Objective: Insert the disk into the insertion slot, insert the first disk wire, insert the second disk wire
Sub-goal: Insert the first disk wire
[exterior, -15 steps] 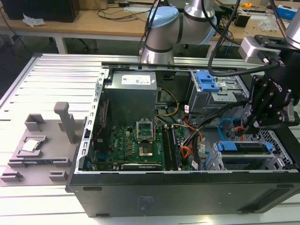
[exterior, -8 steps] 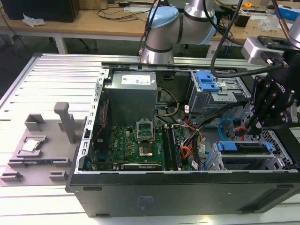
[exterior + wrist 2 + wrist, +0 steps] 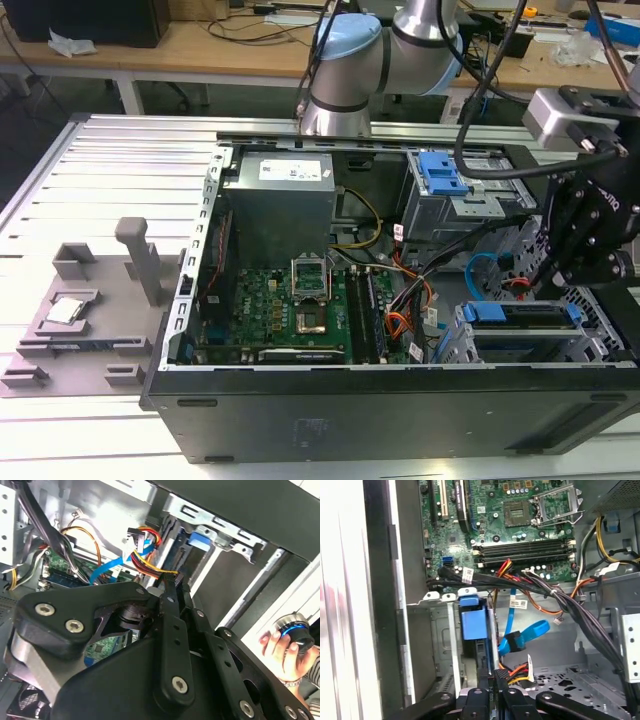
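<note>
The disk (image 3: 520,313), framed by its blue carrier (image 3: 472,622), sits inside the insertion slot (image 3: 468,345), a silver cage at the case's front corner on the exterior view's right. My gripper (image 3: 493,676) is shut on the black connector of the first disk wire (image 3: 512,671), a red, orange and black bundle, right behind the disk's rear edge. The second wrist view has the same connector at my gripper (image 3: 174,585) tips, with the bundle (image 3: 145,562) trailing off. The second disk wire (image 3: 527,631), a glossy light-blue loop (image 3: 481,268), hangs loose beside it.
A thick black cable harness (image 3: 580,615) crosses the case above the cage. The motherboard (image 3: 275,310) and grey power supply (image 3: 278,205) fill the case's left. A grey cage with a blue latch (image 3: 440,175) stands behind. A person's hand (image 3: 287,647) holds a knob outside the case.
</note>
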{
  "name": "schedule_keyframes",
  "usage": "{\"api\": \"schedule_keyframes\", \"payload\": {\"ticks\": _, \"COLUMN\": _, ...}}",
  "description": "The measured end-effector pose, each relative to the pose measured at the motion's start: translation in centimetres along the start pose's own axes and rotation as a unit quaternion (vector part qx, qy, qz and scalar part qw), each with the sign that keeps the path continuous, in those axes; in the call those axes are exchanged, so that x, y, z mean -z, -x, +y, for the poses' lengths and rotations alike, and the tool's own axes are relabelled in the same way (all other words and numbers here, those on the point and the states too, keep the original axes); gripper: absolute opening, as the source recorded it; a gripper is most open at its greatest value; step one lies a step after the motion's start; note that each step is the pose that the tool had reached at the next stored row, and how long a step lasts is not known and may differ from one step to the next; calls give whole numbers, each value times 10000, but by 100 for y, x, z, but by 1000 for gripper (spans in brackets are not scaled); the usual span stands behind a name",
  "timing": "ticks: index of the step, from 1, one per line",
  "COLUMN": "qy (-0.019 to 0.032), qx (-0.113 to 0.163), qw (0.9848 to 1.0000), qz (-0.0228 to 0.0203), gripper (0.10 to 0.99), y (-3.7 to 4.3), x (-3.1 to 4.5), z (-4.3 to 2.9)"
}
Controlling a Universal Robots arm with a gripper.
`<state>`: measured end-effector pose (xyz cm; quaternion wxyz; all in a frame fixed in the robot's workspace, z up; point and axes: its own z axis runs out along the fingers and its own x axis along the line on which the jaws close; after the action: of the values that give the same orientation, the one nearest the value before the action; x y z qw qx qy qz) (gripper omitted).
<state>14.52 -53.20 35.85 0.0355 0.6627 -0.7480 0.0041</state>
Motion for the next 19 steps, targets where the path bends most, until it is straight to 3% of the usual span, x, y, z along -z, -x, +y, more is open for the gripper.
{"api": "schedule_keyframes", "payload": {"ticks": 4, "qy": 0, "qx": 0, "qw": 10000, "qz": 0, "gripper": 169, "y": -41, "x": -4, "z": -5}}
{"api": "schedule_keyframes", "payload": {"ticks": 19, "qy": 0, "qx": 0, "qw": 10000, "qz": 0, "gripper": 169, "y": -34, "x": -53, "z": -45}}
